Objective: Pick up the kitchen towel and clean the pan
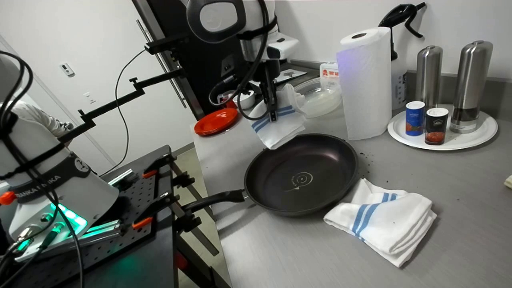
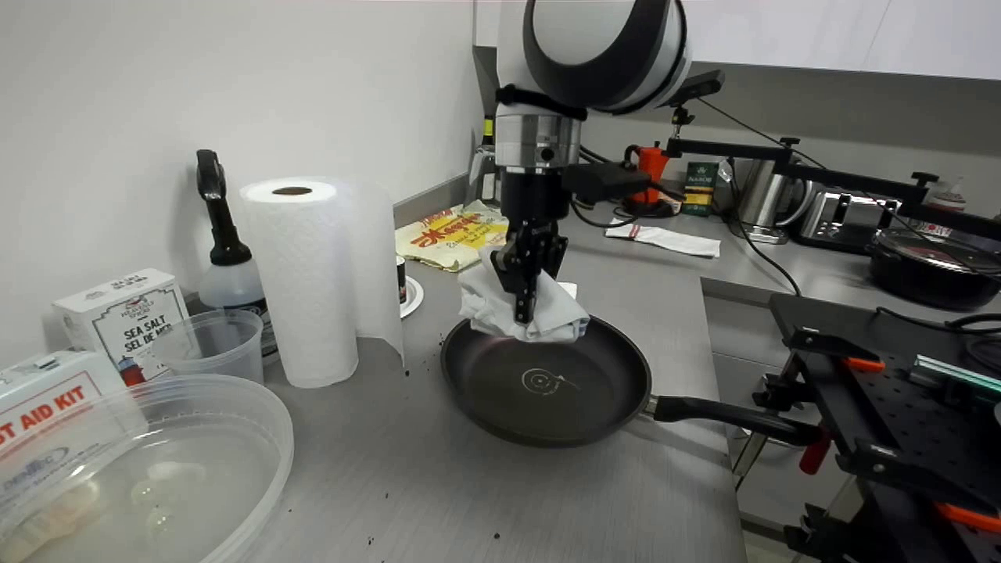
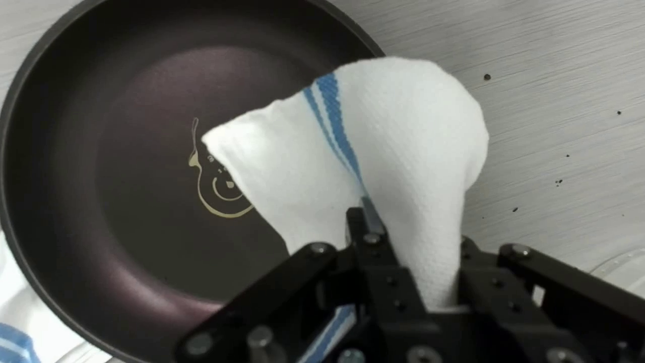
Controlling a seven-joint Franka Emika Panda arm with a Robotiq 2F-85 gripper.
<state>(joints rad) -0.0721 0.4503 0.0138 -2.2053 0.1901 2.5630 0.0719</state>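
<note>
A white kitchen towel with blue stripes (image 1: 280, 134) is pinched in my gripper (image 1: 273, 115), bunched around the fingers. In both exterior views it hangs at the pan's rim; I cannot tell whether it touches. The black frying pan (image 1: 320, 172) sits on the counter, its handle over the edge; it also shows in an exterior view (image 2: 500, 391). In the wrist view the towel (image 3: 413, 126) covers part of the pan (image 3: 151, 201) and hides one fingertip. A second folded white towel with blue stripes (image 1: 384, 220) lies beside the pan, partly visible in the wrist view (image 3: 20, 307).
A paper towel roll (image 1: 366, 88) and a white plate (image 1: 476, 140) with grinders and shakers stand near the wall. A clear plastic bowl (image 2: 258, 469) and orange-red plates (image 1: 216, 122) are on the counter. Dark crumbs (image 1: 364, 160) lie by the pan.
</note>
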